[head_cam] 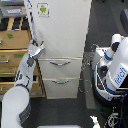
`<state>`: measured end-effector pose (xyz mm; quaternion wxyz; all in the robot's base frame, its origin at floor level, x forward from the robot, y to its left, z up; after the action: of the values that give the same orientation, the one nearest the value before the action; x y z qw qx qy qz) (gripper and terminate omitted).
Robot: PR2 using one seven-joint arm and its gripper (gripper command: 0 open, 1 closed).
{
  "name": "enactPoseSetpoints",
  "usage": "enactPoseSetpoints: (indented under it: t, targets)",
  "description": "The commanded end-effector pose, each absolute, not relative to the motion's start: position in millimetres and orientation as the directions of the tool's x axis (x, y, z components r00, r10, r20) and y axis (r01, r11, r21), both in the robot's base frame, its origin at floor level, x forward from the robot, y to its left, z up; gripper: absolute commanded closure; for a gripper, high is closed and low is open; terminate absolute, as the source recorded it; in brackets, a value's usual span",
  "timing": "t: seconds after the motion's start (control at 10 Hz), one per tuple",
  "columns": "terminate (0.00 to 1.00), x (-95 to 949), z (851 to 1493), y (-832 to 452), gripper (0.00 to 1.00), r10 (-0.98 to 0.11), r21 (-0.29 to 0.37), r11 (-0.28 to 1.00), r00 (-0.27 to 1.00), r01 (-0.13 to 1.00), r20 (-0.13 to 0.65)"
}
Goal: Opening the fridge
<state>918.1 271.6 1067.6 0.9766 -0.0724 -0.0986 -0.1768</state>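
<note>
The fridge (pixel 62 30) is a tall white unit in the middle of the exterior view, with a green android sticker (pixel 43 9) on its large upper door. That door looks flush with the body. Below it are two drawers with curved silver handles (pixel 60 63). A pale vertical door handle (pixel 33 25) runs down the upper door's edge on the exterior view's left. My arm rises from the lower left, and my gripper (pixel 37 47) sits at the bottom end of that handle, just above the upper drawer. At this size the finger gap does not resolve.
A tan wooden drawer cabinet (pixel 12 42) with green labels stands right beside the fridge, behind my forearm. A white and blue machine (pixel 114 65) with cables occupies the exterior view's right. Dark floor (pixel 75 110) lies in front of the fridge.
</note>
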Motion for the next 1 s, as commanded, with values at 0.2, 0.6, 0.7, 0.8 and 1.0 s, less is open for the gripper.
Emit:
enactPoseSetpoints:
  t: [0.2, 0.6, 0.7, 0.8, 1.0]
  targets:
    - [0.0, 911, 1044, 269, 1.0, -0.35, -0.183, 0.905, 0.918, 0.383, 0.189]
    - [0.0, 913, 1038, 270, 1.0, -0.349, -0.185, 0.906, 0.919, 0.381, 0.184]
    - [0.0, 914, 1037, 271, 1.0, -0.344, -0.192, 0.906, 0.92, 0.377, 0.186]
    - [0.0, 915, 1037, 271, 1.0, -0.344, -0.193, 0.906, 0.921, 0.377, 0.184]
    - [0.0, 915, 1034, 273, 1.0, -0.343, -0.196, 0.906, 0.923, 0.374, 0.178]
